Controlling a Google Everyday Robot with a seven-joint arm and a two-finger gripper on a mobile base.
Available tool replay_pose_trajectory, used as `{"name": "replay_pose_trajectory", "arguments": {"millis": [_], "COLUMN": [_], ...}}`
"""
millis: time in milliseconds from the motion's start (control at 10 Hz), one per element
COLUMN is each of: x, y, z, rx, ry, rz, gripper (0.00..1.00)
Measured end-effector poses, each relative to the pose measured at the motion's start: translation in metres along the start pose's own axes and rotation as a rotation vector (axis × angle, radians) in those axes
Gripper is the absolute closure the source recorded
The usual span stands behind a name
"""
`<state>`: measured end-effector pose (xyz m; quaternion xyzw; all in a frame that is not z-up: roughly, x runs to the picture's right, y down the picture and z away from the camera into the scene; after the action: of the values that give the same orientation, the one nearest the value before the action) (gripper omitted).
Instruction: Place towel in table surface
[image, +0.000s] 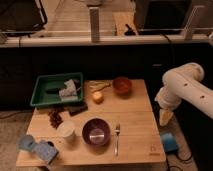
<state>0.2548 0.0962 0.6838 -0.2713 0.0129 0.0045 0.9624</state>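
Nearest me on the pale wooden plank desk (135, 117) I count two blue objects (46, 151) at the left corner, one white cup (65, 130), one round purple bowl (96, 132) and one metal fork (117, 139). Behind them lie one dark red cluster (55, 118) and one round yellow-orange fruit (98, 97). Farthest back stand a second bowl, the brown-orange bowl (121, 85), and one green plastic bin (42, 92), which holds the single crumpled grey-white towel (69, 91). My claw (165, 116) hangs just off the desk's right edge, spread wide, gripping nothing.

Matt wood table surface (135, 116), plastic bin (38, 92) w/ cloth towel (69, 91); tool (165, 118) beside table edge.
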Motion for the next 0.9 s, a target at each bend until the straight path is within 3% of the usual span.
{"name": "replay_pose_trajectory", "arguments": {"millis": [200, 600, 900], "x": [-0.033, -0.060, -0.105], "y": [-0.005, -0.011, -0.021], "z": [-0.003, -0.009, -0.012], "rx": [0.012, 0.025, 0.040], "ry": [-0.005, -0.003, -0.003], "rz": [-0.033, -0.082, -0.137], "gripper": [0.20, 0.20, 0.20]}}
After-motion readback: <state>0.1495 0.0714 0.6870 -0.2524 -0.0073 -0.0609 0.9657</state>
